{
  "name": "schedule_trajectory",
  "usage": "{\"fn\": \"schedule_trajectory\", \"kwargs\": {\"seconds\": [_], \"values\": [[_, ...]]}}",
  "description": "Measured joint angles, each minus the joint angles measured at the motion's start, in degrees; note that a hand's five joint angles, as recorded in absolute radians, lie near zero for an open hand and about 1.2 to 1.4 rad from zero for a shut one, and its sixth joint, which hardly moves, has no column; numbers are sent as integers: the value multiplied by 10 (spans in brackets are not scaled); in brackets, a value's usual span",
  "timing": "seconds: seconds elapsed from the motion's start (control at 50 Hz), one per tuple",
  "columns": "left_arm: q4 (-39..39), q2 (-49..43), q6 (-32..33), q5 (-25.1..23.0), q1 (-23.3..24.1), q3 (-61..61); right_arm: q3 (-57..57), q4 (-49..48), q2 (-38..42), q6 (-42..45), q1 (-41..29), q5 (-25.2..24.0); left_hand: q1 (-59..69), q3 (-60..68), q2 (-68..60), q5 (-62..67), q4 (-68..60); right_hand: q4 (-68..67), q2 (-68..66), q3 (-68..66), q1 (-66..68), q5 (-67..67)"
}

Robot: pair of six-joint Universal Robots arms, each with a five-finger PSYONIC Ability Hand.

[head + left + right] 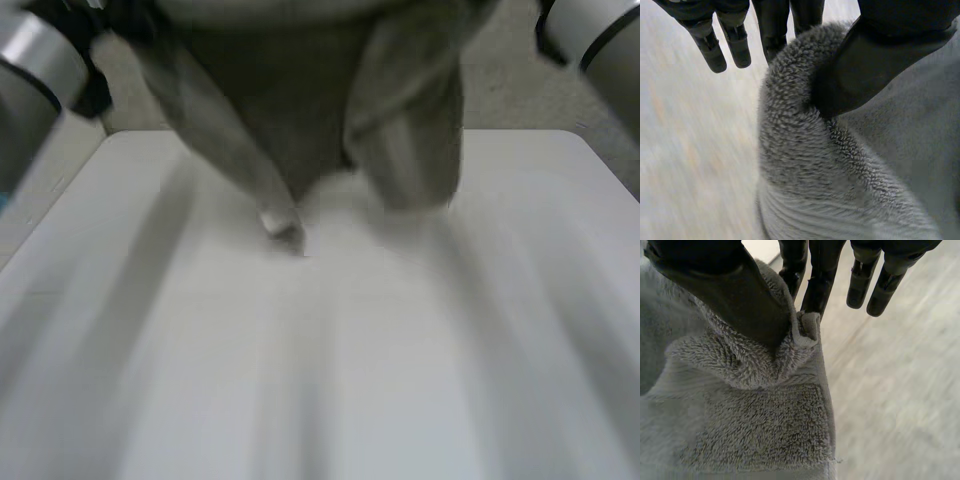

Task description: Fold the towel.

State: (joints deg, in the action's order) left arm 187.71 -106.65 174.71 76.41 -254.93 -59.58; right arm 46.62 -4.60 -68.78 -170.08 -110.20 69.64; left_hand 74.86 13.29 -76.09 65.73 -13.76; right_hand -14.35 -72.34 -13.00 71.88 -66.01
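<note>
Towel: grey, fleecy, raised above the white tabletop at its far side. In the head view it hangs in two drooping lobes, one narrowing to a point low over the surface. Whether that point touches the tabletop cannot be told.

Left hand: gripping the towel at a rolled, bunched edge. In the left wrist view the thumb presses down onto the pile from the front, and two of the fingers pass behind the fold, so the cloth is pinched between them. The other fingers stand straight and free beside the towel, touching nothing.

Right hand: gripping the towel close to a hemmed corner. In the right wrist view the thumb pins a gathered fold of cloth against the fingers behind it, with the hem's end turned up just beside the thumb tip. The outer fingers are straight, close together and clear of the cloth.

Below each grip the towel falls away under the palm.

Left arm and right arm: at the outer sides of the head view, with the towel between them.
</note>
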Motion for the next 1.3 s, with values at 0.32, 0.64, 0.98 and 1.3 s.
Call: {"fn": "schedule_trajectory", "kwargs": {"seconds": [0.32,0.64,0.98,1.3], "values": [[104,64,76,-63,-21,-343,432,-67,-92,100,28,-68,0,0,0,0,0,0,0,0,0,0],[100,-46,261,-99,-35,-474,575,-66,-12,191,33,-69,0,0,0,0,0,0,320,0,-320,358],[84,-24,216,-101,-85,-465,586,-80,-10,183,43,-61,0,0,0,0,0,0,352,0,-347,398],[81,-17,205,-102,-87,-467,603,-80,-8,160,66,-61,0,0,0,0,0,0,76,0,-63,109]]}}
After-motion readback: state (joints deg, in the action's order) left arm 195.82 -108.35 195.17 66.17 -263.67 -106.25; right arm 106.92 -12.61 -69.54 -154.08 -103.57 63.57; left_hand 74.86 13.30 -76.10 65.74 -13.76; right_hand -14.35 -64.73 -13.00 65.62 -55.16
